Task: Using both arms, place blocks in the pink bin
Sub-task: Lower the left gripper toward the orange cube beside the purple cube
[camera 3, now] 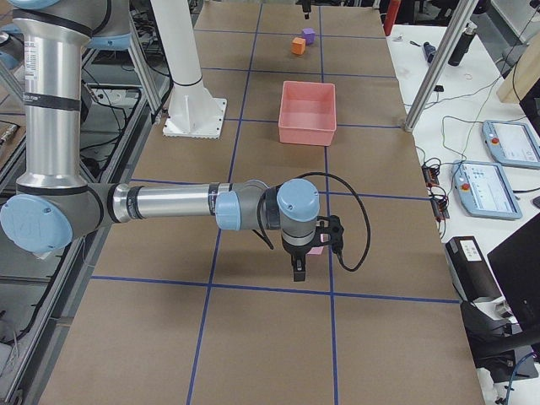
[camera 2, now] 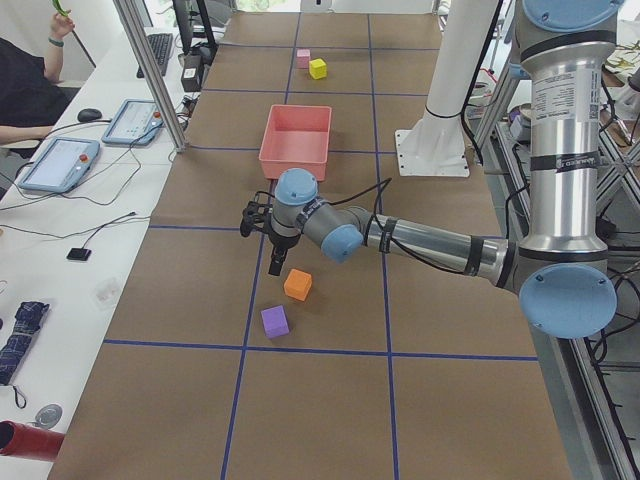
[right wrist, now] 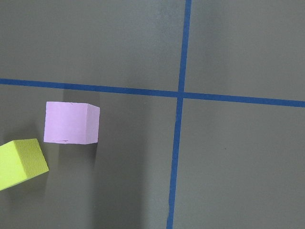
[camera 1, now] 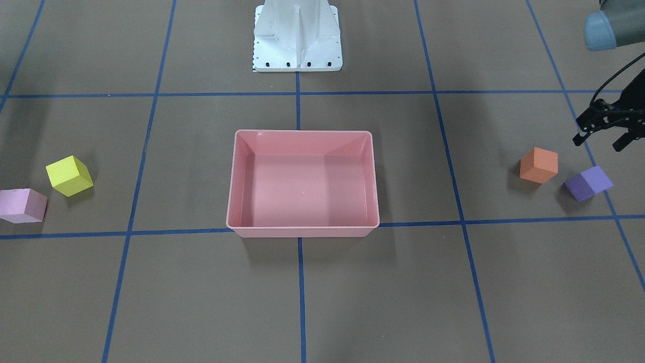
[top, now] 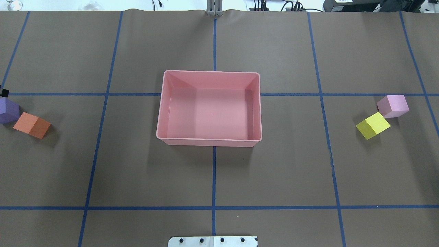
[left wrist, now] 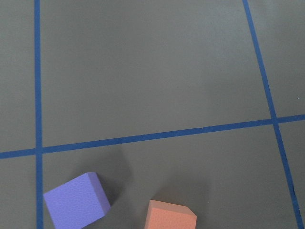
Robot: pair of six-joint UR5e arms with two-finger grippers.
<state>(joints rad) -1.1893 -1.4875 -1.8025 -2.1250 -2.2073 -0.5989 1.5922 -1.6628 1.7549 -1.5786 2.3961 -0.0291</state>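
Observation:
The pink bin (camera 1: pixel 302 229) stands empty at the table's middle. The orange block (camera 1: pixel 539 165) and the purple block (camera 1: pixel 588 183) lie side by side on the robot's left. My left gripper (camera 1: pixel 598 142) hovers just behind them, open and empty. The left wrist view shows the purple block (left wrist: pixel 76 200) and the orange block (left wrist: pixel 170 217) at its bottom edge. The yellow block (camera 1: pixel 69 175) and the light pink block (camera 1: pixel 22 205) lie on the robot's right. My right gripper (camera 3: pixel 299 263) hangs over them; it is open.
The white base pedestal (camera 1: pixel 297 38) stands behind the bin. Blue tape lines grid the brown table. A side bench with tablets (camera 2: pixel 60 160) and a seated person runs along the far side, with metal posts (camera 2: pixel 150 70) at the table's edge.

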